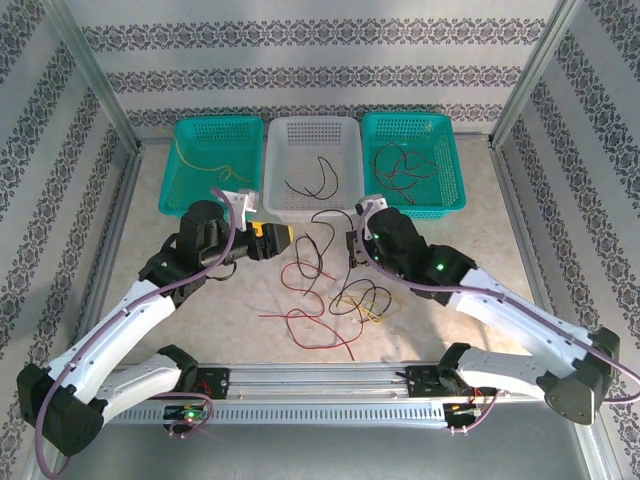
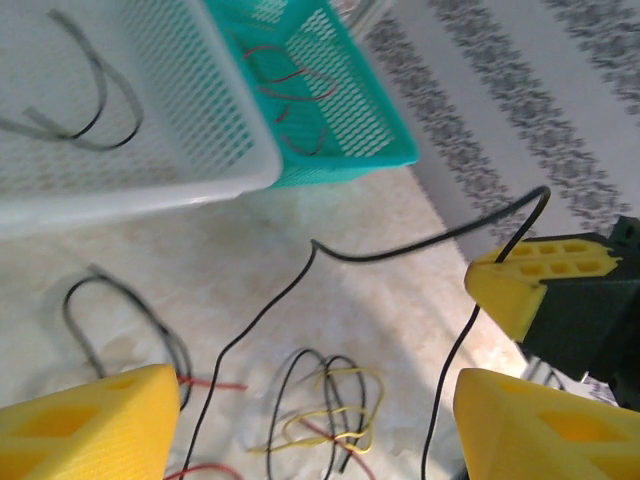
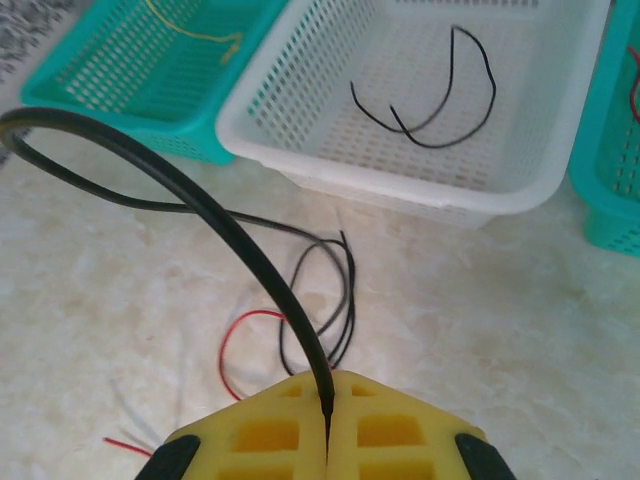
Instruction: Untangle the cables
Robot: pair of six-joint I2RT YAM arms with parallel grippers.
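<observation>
We pinch a black cable [image 3: 200, 195] in our right gripper [image 3: 328, 390], apparently to free it from the red, black and yellow tangle [image 1: 340, 298] on the table [image 1: 225, 325], while our left gripper [image 2: 315, 410] hangs spread nearby, ready to help.

Beige marbled table [image 1: 240, 330] is seen. Three baskets are set in a row along its far side, side by side: left teal basket [image 1: 220, 122], white basket [image 1: 312, 119], right teal basket [image 1: 430, 207]. Loose red, black and yellow cables [image 1: 358, 300] are strewn, partly tangled, on the table's middle, just in front of the white basket.
</observation>
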